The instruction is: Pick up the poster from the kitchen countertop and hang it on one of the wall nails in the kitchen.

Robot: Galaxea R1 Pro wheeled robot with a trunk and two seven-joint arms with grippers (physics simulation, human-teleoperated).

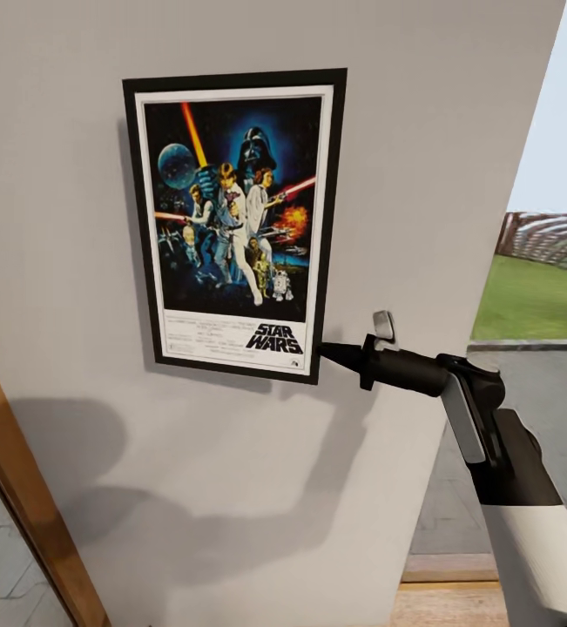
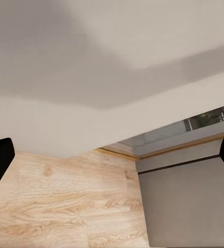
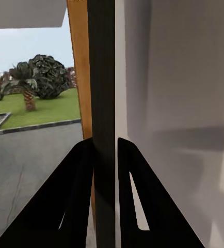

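Right pincer (image 1: 328, 351) pinching poster (image 1: 235, 222) lower corner, flat against wall (image 1: 422, 131); left pincer (image 2: 112, 160) spread.

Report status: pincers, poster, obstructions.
Right pincer shut on black-framed Star Wars poster, lower corner edge. Poster flat against grey wall. Left pincer open, empty. Nothing blocking.

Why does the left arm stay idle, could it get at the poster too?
Probably not right now: the left end effector faces the wood floor, while the right end effector grips the poster by its edge.
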